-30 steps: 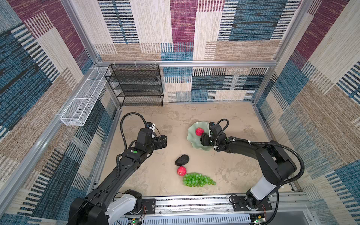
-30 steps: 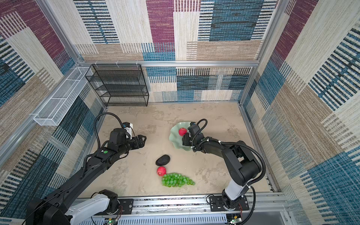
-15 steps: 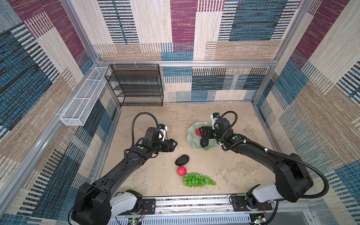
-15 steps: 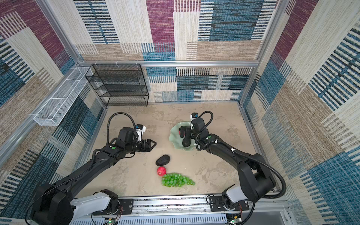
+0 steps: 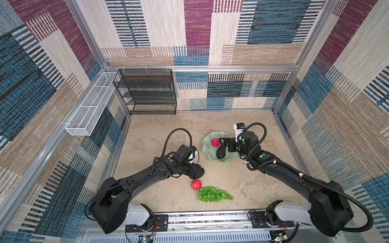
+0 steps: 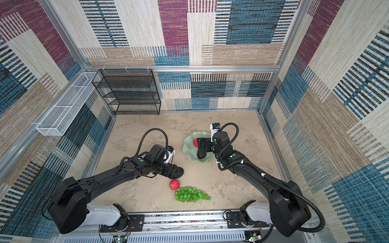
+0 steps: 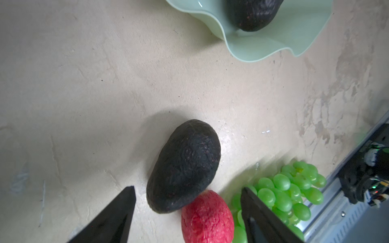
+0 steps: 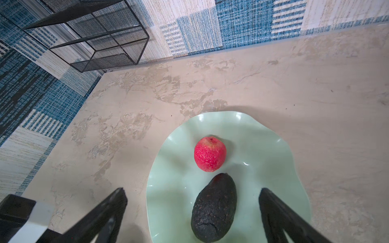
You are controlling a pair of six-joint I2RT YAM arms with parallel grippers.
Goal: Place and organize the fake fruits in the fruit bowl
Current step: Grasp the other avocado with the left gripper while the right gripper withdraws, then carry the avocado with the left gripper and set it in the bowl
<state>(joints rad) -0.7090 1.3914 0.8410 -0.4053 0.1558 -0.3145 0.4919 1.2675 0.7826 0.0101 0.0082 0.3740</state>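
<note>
Right pincer (image 8: 192, 190) and left pincer (image 7: 187, 187) both gape wide, gripping nothing.
The right pincer is raised well above the bowl avocado (image 8: 214, 208) without touching it; it lies near the bowl apple (image 8: 210, 154) in the fruit bowl (image 8: 172, 168). The left pincer flanks the desk avocado (image 7: 185, 166), which rests against the desk apple (image 7: 207, 216); the grapes (image 7: 284, 189) lie just beside, on the desk (image 7: 84, 84).

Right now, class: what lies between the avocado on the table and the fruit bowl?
Nothing: in the left wrist view, bare tabletop separates that avocado from the fruit bowl.
</note>
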